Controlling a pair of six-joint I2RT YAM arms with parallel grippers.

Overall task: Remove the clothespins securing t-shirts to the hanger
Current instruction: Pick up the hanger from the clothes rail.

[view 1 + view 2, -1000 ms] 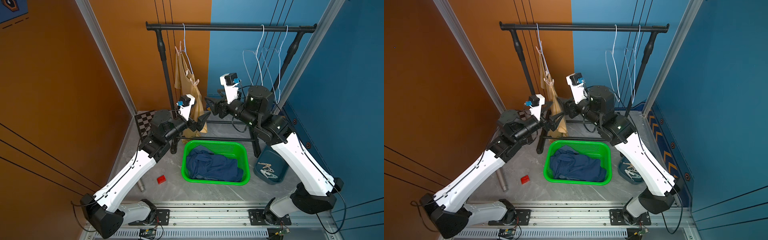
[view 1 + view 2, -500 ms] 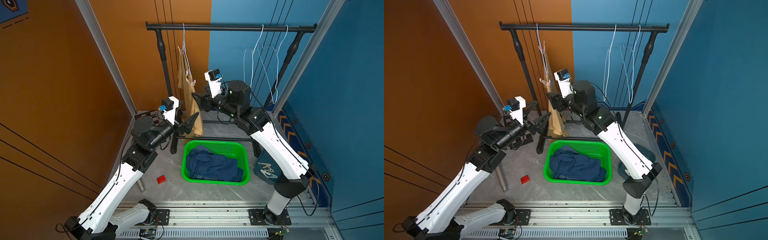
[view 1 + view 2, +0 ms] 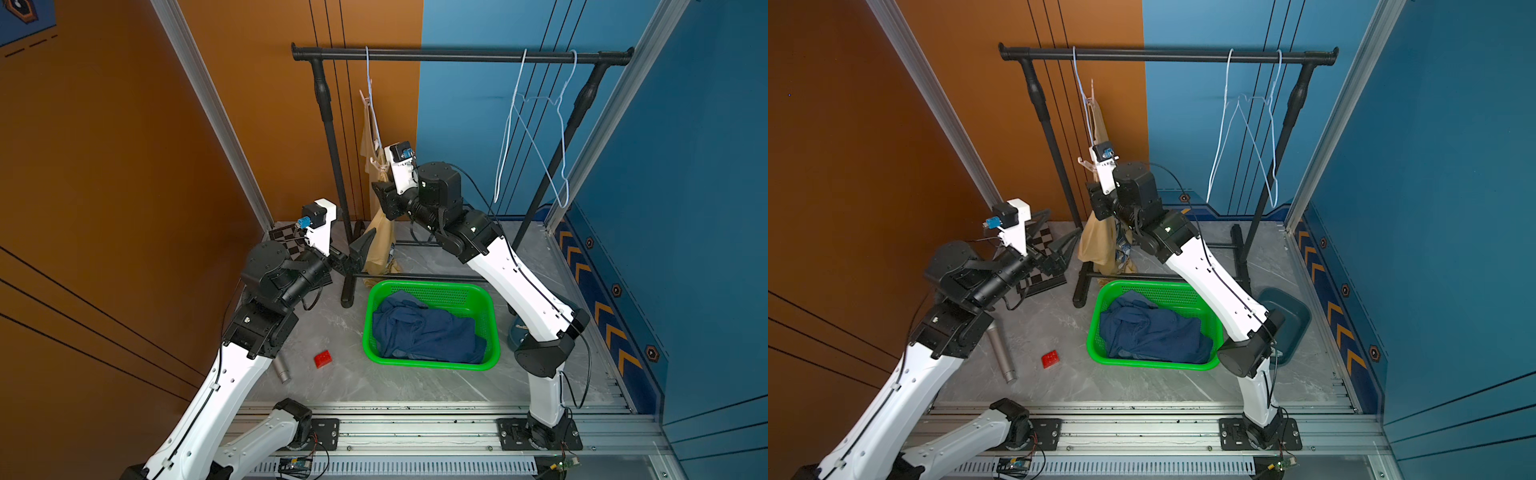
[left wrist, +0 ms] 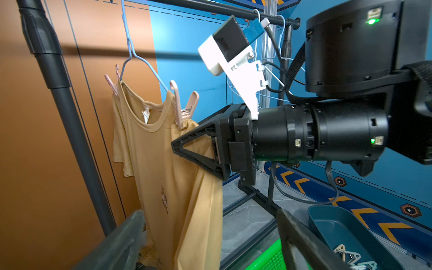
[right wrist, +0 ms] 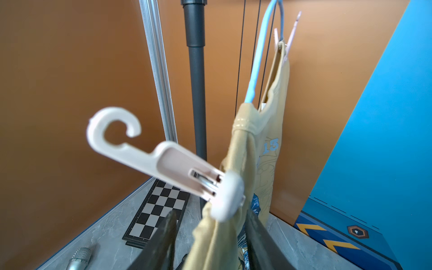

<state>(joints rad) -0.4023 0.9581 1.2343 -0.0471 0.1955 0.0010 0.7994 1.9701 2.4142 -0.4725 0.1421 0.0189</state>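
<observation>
While grey floor (image 3: 415, 382) meets orange wall (image 3: 124, 166), left end effector (image 4: 209, 215) gapes empty; right end effector (image 5: 211, 214) unclear.

The black metal rack post (image 3: 332, 158) stands just beside the pale yellow cloth shirt (image 3: 384, 245). A green plastic basket (image 3: 432, 285) sits near its hem. Open room lies between shirt and two white wire hangers (image 3: 536, 98).

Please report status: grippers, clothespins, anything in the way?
Left gripper open, empty. Right gripper straddles yellow t-shirt below near clothespin, grip unclear. Far clothespin clipped on. Nothing seen blocking.
</observation>
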